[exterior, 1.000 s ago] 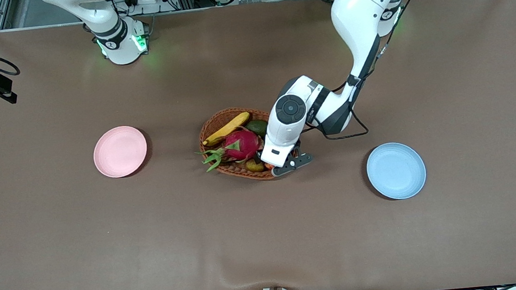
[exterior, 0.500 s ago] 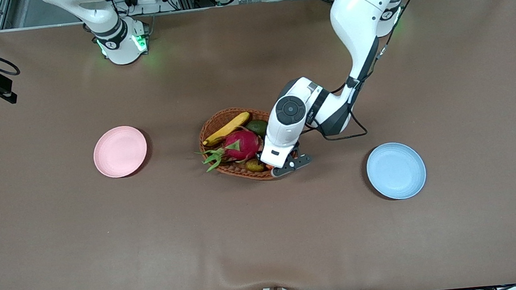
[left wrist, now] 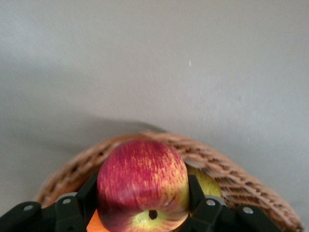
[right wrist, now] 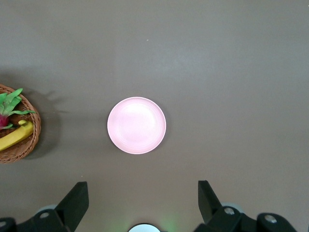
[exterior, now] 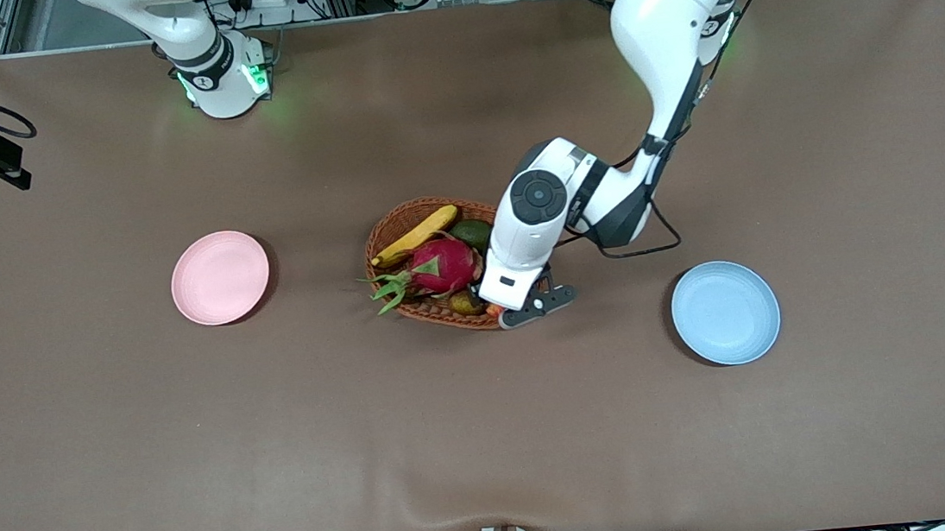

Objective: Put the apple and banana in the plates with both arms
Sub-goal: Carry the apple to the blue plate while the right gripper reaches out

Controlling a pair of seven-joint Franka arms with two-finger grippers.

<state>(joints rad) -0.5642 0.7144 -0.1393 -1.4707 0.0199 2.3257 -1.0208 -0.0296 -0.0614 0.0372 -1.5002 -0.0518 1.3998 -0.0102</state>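
My left gripper is down at the wicker basket's edge nearest the blue plate. In the left wrist view it is shut on the red, yellow-streaked apple, just above the basket rim. The banana lies in the basket, on its side toward the robots, and shows in the right wrist view. The pink plate lies toward the right arm's end. My right gripper is open and empty, high over the pink plate. It is at the left edge of the front view.
The basket also holds a magenta dragon fruit, a green avocado and a small brownish fruit. Both plates are empty. Brown table cloth lies bare around the plates and toward the front camera.
My left hand has shifted slightly toward the front camera and the blue plate with the apple in it. The right arm has not moved.
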